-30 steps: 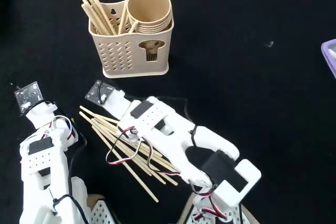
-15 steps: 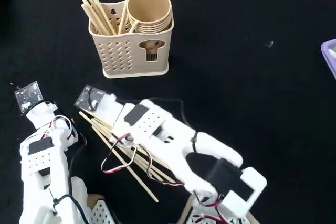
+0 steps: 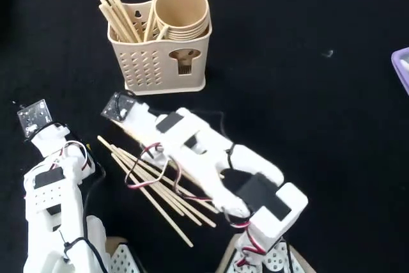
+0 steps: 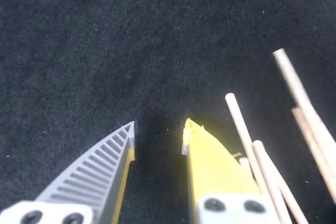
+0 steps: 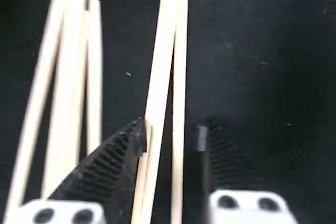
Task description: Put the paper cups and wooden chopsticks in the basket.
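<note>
Our left gripper point(image 4: 159, 129) has not moved. It is a little open and holds nothing. Some ends of the chopsticks point(image 3: 182, 209) lie just beside its yellow finger.

Our right gripper point(image 5: 170, 132) shifted a little to the side half a second ago. Now it has come back and turned. It is partly open, and two chopsticks run between its jaws, touching one of them. We think it is lining up to pinch them, so the grab is not done yet.

The other chopsticks lie in a loose fan on the black surface point(image 3: 307, 126), just beside this gripper and under its arm. They are thin, pale, round sticks.

Well ahead of the right gripper stands the basket point(image 3: 156, 62). It has cups point(image 3: 182, 11) stacked inside and more chopsticks leaning in it.
</note>
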### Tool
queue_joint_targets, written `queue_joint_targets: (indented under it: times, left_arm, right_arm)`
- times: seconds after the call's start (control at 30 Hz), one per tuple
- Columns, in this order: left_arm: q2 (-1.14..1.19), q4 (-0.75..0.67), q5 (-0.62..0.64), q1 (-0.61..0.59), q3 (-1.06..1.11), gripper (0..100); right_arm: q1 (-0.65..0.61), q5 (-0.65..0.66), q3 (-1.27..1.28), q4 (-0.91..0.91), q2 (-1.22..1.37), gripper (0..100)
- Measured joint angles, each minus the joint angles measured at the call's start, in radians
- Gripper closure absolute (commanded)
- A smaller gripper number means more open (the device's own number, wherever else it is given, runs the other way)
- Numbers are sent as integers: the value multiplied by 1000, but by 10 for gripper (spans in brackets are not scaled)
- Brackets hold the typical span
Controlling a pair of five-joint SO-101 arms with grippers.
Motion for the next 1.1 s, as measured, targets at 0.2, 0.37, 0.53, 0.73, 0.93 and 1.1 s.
queue_joint_targets:
  times: [0.2,0.37,0.53,0.73,0.93,1.1]
  left_arm:
    - [0,0,0,0,0,848]
    - [0,0,0,0,0,848]
    - [0,0,0,0,0,848]
    - [0,0,0,0,0,848]
    - [0,0,0,0,0,848]
    - [0,0,0,0,0,848]
  right_arm:
    - [23,49,-2,75,-9,988]
    - [21,52,2,180,-114,988]
    - [21,34,2,212,-230,988]
    - [32,-6,2,212,-325,988]
    - [87,-137,-195,180,-555,987]
    - [103,-270,-255,-127,-609,987]
